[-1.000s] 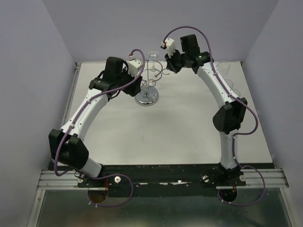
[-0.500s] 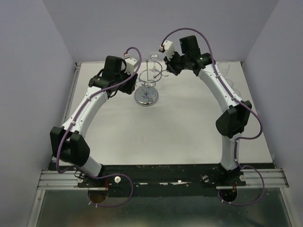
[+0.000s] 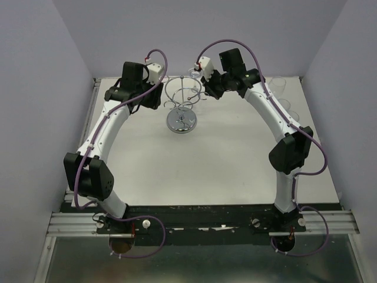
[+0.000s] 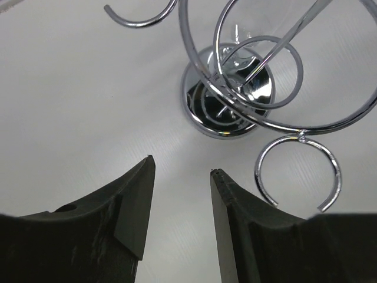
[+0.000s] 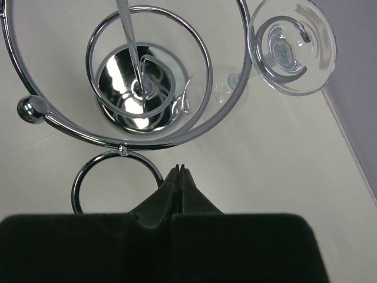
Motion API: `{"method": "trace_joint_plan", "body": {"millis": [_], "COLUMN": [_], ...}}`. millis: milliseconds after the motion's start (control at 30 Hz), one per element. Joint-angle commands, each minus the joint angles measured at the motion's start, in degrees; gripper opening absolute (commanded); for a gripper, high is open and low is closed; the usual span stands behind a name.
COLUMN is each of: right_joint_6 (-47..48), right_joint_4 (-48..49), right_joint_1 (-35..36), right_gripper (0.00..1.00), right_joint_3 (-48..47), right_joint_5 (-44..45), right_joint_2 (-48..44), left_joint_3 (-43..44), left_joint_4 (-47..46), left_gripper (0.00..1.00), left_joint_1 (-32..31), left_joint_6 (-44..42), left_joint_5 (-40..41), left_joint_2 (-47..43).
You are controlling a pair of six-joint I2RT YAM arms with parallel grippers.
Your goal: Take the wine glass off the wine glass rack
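The wine glass rack (image 3: 182, 104) is a chrome wire stand at the back middle of the table, with a mirrored disc base (image 5: 140, 88). The wine glass (image 5: 291, 46) hangs upside down in a ring on the rack's far side, its round clear foot uppermost. My right gripper (image 5: 179, 167) is shut and empty, its tips just beside a small empty ring (image 5: 116, 180) and short of the glass. My left gripper (image 4: 184, 166) is open with nothing between its fingers, left of the rack and above the table, near another open ring (image 4: 298, 171).
Clear glasses (image 3: 281, 86) stand along the back right of the table, beside the right arm. The back wall runs close behind the rack. The table's left edge (image 3: 91, 112) lies just outside the left arm.
My left arm has drawn back to the left, away from the rack, with its jaws still open. The right gripper has shifted slightly toward the front of the table and stays shut. The rack stands where it was.
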State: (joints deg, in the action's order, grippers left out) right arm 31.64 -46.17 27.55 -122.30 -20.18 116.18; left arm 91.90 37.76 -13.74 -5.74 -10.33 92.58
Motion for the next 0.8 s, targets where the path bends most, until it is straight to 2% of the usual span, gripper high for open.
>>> {"method": "trace_joint_plan", "body": {"millis": [0, 167, 400, 633, 767], "right_joint_6": [1.32, 2.20, 1.76, 3.43, 4.48], "right_joint_4": [-1.73, -1.73, -1.73, -2.78, -4.97], "right_joint_1": [0.66, 0.66, 0.75, 2.50, 3.74], "right_gripper": [0.01, 0.01, 0.00, 0.01, 0.01], "right_joint_3": [1.45, 3.38, 3.03, 2.77, 2.77], "right_joint_5": [0.93, 2.34, 1.73, 0.06, -3.19], "right_joint_2": [-2.45, -2.98, -3.15, -3.77, -3.68], "left_joint_3": [-2.68, -6.90, -1.82, 3.37, 7.85], "left_joint_4": [4.78, 2.68, 5.13, 5.48, 8.11], "left_gripper": [0.57, 0.58, 0.59, 0.59, 0.59], "left_joint_1": [3.89, 4.16, 0.47, 0.20, 0.20], "left_joint_6": [-2.51, -7.97, -10.08, -8.94, -12.53], "left_joint_5": [-3.55, -13.39, -14.89, -10.60, -7.79], "left_joint_2": [-1.69, -6.00, -3.11, 0.50, 3.13]}}
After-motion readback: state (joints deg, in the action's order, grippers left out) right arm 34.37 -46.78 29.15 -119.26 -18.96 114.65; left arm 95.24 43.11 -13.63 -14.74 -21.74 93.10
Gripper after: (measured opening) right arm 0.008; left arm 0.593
